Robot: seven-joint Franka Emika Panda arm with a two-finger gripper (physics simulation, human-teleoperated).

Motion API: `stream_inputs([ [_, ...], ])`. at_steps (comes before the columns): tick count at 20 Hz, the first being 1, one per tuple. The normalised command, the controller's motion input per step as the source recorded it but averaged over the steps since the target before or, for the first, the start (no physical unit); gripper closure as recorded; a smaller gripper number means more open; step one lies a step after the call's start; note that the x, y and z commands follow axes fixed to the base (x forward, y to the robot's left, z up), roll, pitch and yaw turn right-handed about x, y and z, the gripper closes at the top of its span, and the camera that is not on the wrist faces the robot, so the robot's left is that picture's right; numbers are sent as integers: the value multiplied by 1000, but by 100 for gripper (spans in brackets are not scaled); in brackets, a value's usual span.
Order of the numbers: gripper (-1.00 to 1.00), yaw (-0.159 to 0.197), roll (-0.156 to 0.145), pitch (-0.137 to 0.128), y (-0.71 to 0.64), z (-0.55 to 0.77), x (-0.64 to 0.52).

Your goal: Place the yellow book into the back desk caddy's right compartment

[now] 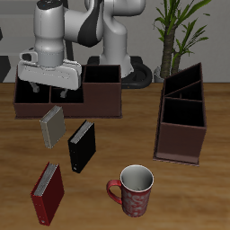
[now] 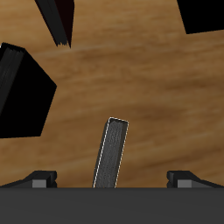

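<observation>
The yellow book (image 1: 52, 127) stands upright on the wooden table (image 1: 117, 144), just in front of the back desk caddy (image 1: 90, 97) and apart from it, so it has not yet been picked up. In the wrist view the same book (image 2: 110, 154) shows as a narrow grey-tan slab centred between the two fingers, which suggests the arm is lined up to close across its thin width. The gripper (image 1: 47, 91) hangs above the book's far end and in front of the caddy, jaws spread wide and holding nothing.

The caddy's right compartment (image 1: 101, 96), its large undivided end section, stands open and looks free to take the book.

Nearer the front edge lie a black book (image 1: 81, 145) and a dark red book (image 1: 47, 191), both apart from the target. A red patterned mug (image 1: 135, 190) stands near the front edge, and a second, angled caddy (image 1: 182, 115) sits well away.

No readable writing or brand shows on any cover.
</observation>
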Motion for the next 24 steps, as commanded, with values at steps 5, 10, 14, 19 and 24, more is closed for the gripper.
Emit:
stream_inputs([
  [5, -100, -40, -13, -8, -1, -241, 47],
  [10, -100, -11, -20, 0, -71, -194, 44],
  [14, -100, -24, -22, 28, -125, -256, 78],
  [19, -100, -36, -1, 23, 39, -252, 15],
  [24, -100, -38, -4, 20, 7, -217, 19],
])
